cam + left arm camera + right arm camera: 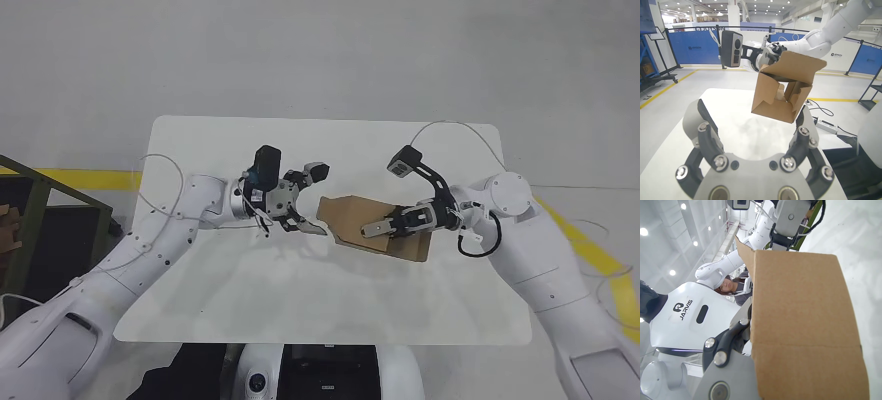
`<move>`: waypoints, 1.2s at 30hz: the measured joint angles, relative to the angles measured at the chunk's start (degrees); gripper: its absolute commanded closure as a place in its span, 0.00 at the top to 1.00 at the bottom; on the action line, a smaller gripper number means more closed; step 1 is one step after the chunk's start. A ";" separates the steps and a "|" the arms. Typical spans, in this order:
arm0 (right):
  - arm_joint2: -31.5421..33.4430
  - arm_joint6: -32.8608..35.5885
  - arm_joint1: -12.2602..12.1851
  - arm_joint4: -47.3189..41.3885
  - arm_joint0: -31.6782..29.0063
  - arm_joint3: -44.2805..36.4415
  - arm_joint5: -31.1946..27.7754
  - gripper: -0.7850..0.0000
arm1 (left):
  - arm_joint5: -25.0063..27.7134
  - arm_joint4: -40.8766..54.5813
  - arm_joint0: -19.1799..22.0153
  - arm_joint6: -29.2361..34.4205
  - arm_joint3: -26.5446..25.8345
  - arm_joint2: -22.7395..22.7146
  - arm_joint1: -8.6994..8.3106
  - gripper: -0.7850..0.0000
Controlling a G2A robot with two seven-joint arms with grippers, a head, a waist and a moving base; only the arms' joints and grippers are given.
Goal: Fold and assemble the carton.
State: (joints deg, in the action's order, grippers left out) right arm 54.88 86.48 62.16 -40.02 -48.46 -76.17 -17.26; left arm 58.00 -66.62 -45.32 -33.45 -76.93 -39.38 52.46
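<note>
- The carton [375, 215] is brown cardboard. It is up in the air over the middle of the white table [200, 300], between the two grippers.
- The right gripper [385, 228] is clamped on the carton and holds it off the table. In the right wrist view, one of its fingers [745, 313] lies along the side of the carton [800, 304].
- The carton is only partly folded. In the left wrist view, the open end of the carton [764, 91] points at the camera. One big flap sticks up at the top, and smaller flaps are bent in at the sides.
- The left gripper [318, 199] has its fingers spread wide and holds nothing. It is just beside the open end of the carton.
- In its own wrist view, the left gripper [752, 113] has one finger [804, 121] very near the carton's low corner. I cannot tell if they touch.
</note>
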 measured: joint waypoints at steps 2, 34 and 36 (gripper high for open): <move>-0.13 -0.06 0.07 0.22 0.06 -0.16 0.11 0.00 | 0.00 -0.02 0.16 0.35 -0.18 0.19 0.07 1.00; 0.03 0.11 0.80 1.30 -0.16 0.47 -0.44 0.00 | 0.00 3.03 1.12 2.61 1.11 1.97 0.81 1.00; 0.83 -0.22 0.58 1.80 -0.55 0.75 -0.55 0.00 | 0.00 2.84 0.56 1.63 1.42 1.09 0.38 1.00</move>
State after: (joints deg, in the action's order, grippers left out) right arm 55.71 86.26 62.74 -38.22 -49.02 -75.42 -17.81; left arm 58.00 -63.78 -44.76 -31.82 -75.51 -38.29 52.84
